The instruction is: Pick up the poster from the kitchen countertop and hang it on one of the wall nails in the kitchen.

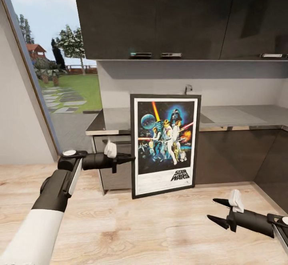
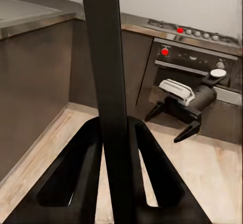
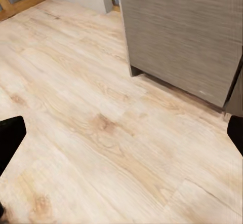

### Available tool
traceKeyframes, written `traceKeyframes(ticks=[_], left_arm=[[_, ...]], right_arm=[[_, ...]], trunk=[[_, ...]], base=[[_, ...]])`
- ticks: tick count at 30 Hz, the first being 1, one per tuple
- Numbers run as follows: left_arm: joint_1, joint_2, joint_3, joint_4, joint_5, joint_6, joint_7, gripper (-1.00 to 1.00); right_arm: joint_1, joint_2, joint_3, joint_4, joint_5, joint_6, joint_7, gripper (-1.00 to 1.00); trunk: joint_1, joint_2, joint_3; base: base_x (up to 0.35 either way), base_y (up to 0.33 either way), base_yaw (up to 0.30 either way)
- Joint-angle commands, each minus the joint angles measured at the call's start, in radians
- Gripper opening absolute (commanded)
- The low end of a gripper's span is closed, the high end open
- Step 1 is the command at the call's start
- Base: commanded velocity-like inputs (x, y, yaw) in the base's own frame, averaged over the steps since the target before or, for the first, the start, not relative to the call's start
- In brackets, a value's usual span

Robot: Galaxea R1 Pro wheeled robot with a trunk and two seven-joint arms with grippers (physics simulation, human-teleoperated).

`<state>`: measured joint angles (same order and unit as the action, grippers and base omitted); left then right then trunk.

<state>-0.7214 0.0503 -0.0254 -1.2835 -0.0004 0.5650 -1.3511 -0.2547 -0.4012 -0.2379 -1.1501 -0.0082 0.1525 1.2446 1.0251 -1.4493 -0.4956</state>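
Note:
The poster (image 1: 166, 145), black-framed with dark blue Star Wars artwork, stands upright in the air in front of the cabinets, its lower part below countertop level. My left gripper (image 1: 131, 159) is shut on the poster's left edge. In the left wrist view the black frame (image 2: 106, 57) runs between the two fingers (image 2: 76, 176) of that gripper (image 2: 115, 127). My right gripper (image 1: 211, 209) hangs open and empty low at the right, apart from the poster; it shows as well as the right gripper (image 2: 162, 129) and the right gripper (image 3: 121, 133). The grey kitchen countertop (image 1: 244, 116) lies behind, with its tap (image 1: 188, 89).
Dark upper cabinets (image 1: 180, 17) hang above the worktop, and dark grey base cabinets (image 1: 232, 153) stand under it. An oven with red knobs (image 2: 192, 62) sits beyond my right arm. A large window (image 1: 60, 77) opens at the left. Light wood floor (image 3: 101, 122) stretches below.

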Motion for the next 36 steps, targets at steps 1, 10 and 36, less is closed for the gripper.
traceKeyframes(ticks=[1,10,36], left_arm=[[-0.001,0.001,-0.001,0.012,0.000,0.006,-0.011,-1.00],[0.018,0.017,-0.001,0.098,0.000,-0.030,-0.116,-1.00],[0.022,0.022,-0.148,0.153,0.003,-0.054,-0.209,-1.00]], right_arm=[[-0.009,-0.004,-0.006,0.001,-0.001,0.027,0.023,1.00],[-0.047,-0.057,-0.024,0.004,0.000,0.115,0.187,1.00],[-0.049,-0.070,-0.018,-0.007,0.000,0.121,0.318,1.00]], trunk=[[0.000,-0.001,-0.001],[0.000,-0.001,-0.001],[0.000,-0.001,-0.001]], base=[[0.000,0.000,0.000],[0.000,0.000,0.000],[0.000,0.000,0.000]])
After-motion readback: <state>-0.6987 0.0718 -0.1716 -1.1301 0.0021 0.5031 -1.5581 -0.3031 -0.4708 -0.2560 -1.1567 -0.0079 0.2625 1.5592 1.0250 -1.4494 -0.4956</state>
